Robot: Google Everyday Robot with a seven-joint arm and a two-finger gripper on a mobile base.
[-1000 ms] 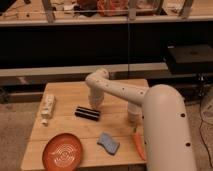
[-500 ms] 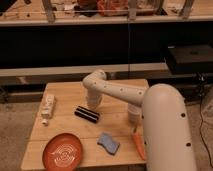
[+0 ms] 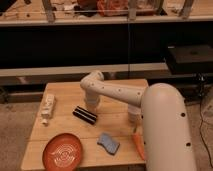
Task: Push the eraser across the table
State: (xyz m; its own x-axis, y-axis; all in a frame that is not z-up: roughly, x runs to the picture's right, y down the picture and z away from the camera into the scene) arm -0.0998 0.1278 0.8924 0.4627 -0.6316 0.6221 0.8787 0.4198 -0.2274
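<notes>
So, starting at the left of the small light wooden plank table (image 3: 67,94): a white power strip (image 3: 48,106) lay near the left edge, and a round orange plate with a white swirl pattern (image 3: 62,151) sat at the front left corner. Next over was the long narrow black eraser block (image 3: 85,114), lying flat at a slant around the middle-left of the top, apart from both the strip and the plate. The robot's gripper (image 3: 92,104) was down at table height at the eraser's back right side, touching it or just beside it, hard to say which. Honestly couldn't tell if the gripper was clenched or released, it was tucked under the white arm (image 3: 112,91). Further right, a blue-grey sponge (image 3: 108,143) lay near the front edge, with an orange carrot (image 3: 138,145) past it.

My read: this was the contact bit, with the gripper set against the eraser and the push starting or about to. The next move would need a steady low sweep toward the front left, keeping the block from pivoting away and steering it between the strip and the plate
</notes>
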